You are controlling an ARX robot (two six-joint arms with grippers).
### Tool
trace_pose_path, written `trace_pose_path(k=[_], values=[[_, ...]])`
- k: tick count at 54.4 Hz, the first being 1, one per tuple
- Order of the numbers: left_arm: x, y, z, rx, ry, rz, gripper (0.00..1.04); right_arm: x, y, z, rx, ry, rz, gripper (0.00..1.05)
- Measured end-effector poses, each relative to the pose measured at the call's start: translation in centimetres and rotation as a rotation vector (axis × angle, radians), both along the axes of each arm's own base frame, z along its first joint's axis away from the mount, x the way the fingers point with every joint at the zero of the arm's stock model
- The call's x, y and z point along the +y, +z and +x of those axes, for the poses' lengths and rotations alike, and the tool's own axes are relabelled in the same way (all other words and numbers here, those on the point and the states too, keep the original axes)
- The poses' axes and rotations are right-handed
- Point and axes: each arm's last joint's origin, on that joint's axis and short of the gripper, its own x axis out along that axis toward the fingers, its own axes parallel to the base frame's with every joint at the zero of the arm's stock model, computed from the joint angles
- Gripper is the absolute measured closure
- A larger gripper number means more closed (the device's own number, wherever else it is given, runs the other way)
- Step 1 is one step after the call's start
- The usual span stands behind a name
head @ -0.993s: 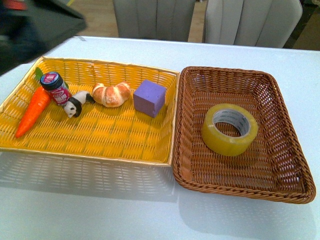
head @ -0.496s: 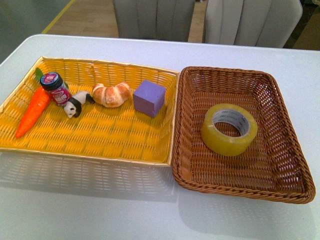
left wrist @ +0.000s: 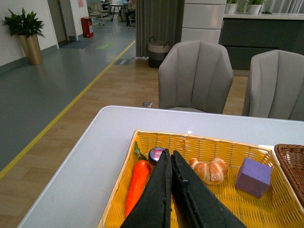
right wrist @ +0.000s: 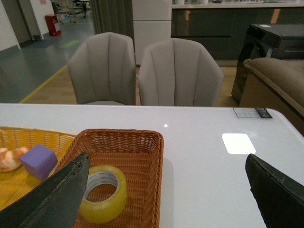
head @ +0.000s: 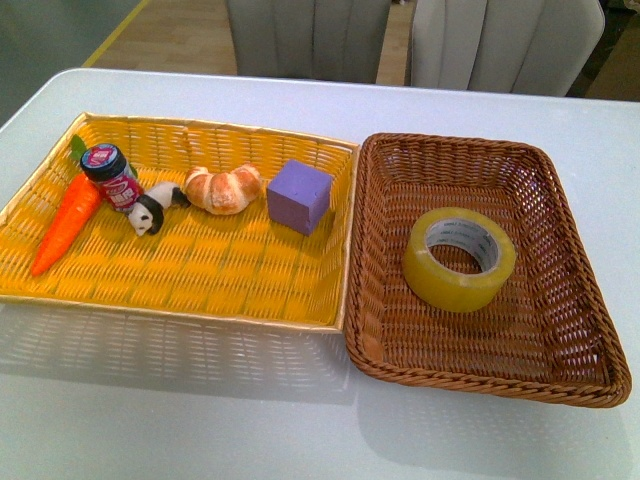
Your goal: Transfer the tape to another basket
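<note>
Standing on white table (head: 300,420), grey chairs (head: 310,40) beyond.

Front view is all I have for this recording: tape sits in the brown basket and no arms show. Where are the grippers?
Observer: The left gripper is shut, fingers pressed together, held up and back, short of the yellow basket with the carrot.
Operator: And the right one?
Observer: The right gripper is open wide and empty, with the tape in the brown basket showing between its fingers, lower down.
Operator: Is either touching the tape?
Observer: No. In the right wrist view the roll lies flat on the weave, clear of both fingers.
</note>
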Motion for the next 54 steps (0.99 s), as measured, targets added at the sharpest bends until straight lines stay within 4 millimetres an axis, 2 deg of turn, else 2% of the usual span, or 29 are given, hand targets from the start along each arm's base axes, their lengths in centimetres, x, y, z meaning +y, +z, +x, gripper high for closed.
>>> trace_pose_path(k=[38,44,54], values=[[0.0,0.1,-1.7,-0.005,0.0,0.0,1.03,0.0,0.0,0.0,0.0,0.0,0.0,0.09],[0.0,-0.3,-2.7,0.011,0.0,0.0,1.03,0.0,0.0,0.0,0.0,0.0,0.0,0.09],[0.0,-0.3,-2.7,0.012,0.0,0.0,1.03,0.0,0.0,0.0,0.0,0.0,0.0,0.09]])
